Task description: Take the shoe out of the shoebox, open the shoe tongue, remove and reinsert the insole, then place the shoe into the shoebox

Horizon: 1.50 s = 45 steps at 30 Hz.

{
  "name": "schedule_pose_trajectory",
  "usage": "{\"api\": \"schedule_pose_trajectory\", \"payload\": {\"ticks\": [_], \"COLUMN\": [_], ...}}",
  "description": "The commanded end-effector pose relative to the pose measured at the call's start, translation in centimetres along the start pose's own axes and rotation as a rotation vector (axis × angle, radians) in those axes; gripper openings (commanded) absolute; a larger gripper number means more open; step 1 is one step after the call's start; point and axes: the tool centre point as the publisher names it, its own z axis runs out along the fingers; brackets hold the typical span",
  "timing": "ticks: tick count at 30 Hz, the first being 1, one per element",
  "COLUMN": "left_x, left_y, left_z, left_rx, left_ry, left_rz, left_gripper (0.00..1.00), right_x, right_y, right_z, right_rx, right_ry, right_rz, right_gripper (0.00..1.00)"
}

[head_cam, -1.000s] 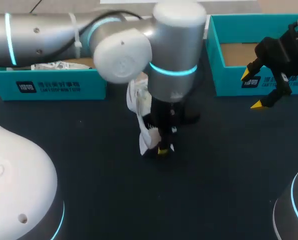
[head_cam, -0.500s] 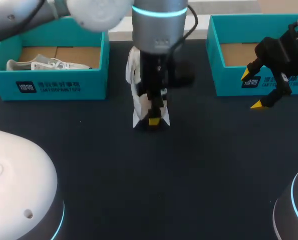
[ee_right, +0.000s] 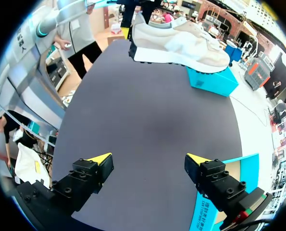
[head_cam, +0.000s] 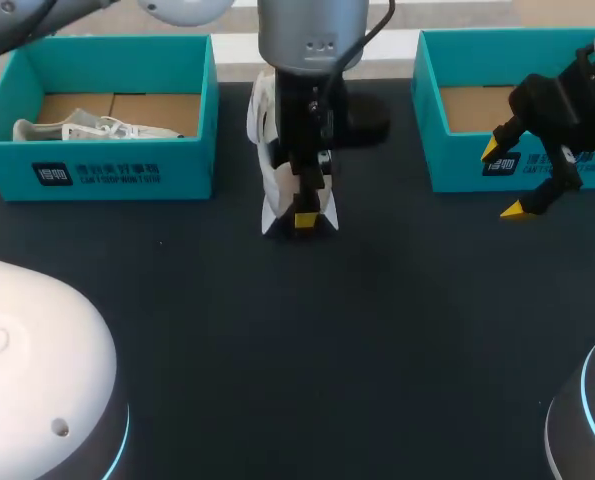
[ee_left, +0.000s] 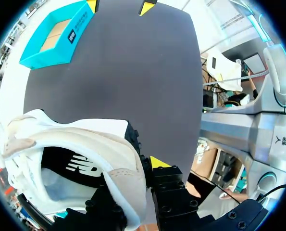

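A white and beige shoe (head_cam: 269,170) hangs roughly level above the table between the two teal boxes. My left gripper (head_cam: 305,218) is shut on its heel. In the left wrist view the shoe (ee_left: 75,149) fills the space by my left gripper (ee_left: 133,185), heel collar pinched between the fingers, one yellow fingertip (ee_left: 157,162) showing. My right gripper (head_cam: 504,180) stands open in front of the right shoebox (head_cam: 432,150), holding nothing. From the right wrist the shoe (ee_right: 181,41) shows side-on, far ahead of the open right gripper (ee_right: 147,159).
The left shoebox (head_cam: 127,175) holds a second white shoe (head_cam: 77,130). The right shoebox shows a bare cardboard floor (head_cam: 472,105). Dark tabletop (head_cam: 307,350) stretches in front of both boxes.
My left arm has lifted the shoe up and back toward the far side of the table, between the boxes. The right arm has not moved.
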Motion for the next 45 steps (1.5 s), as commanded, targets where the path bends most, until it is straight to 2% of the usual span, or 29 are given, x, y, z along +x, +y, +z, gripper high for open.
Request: {"api": "schedule_pose_trajectory", "payload": {"ticks": [1,6,10,20,27,33,35,45], "left_x": [0.0,-1.8,-3.6,-8.1,-11.1,-14.4,-15.1,-15.1], "left_y": [0.2,3.4,5.7,11.6,15.6,19.4,20.0,20.0], "left_z": [0.0,-1.1,-1.4,-3.0,-3.7,-4.3,-4.3,-4.3], "left_rx": [0.005,0.0,-0.065,-0.043,-0.023,-0.078,-0.101,-0.101], "left_ry": [-0.002,-0.029,-0.003,0.02,-0.008,0.029,0.034,0.034], "left_rz": [0.0,0.052,0.107,0.131,0.146,0.23,0.238,0.238], "left_gripper": [0.0,0.0,0.0,0.0,0.0,0.0,0.0,0.0], "right_x": [-0.1,-0.1,-0.1,-0.1,-0.1,-0.1,-0.1,-0.1], "right_y": [0.1,0.1,0.1,0.1,0.1,0.1,0.1,0.1], "right_z": [0.1,0.1,0.1,0.1,0.1,0.1,0.1,0.1], "right_rx": [0.003,0.003,0.003,0.003,0.003,0.003,0.003,0.003], "right_ry": [0.002,0.002,0.002,0.002,0.002,0.002,0.002,0.002], "right_rz": [0.001,0.001,0.001,0.001,0.001,0.001,0.001,0.001], "right_gripper": [1.0,1.0,1.0,1.0,1.0,1.0,1.0,1.0]}}
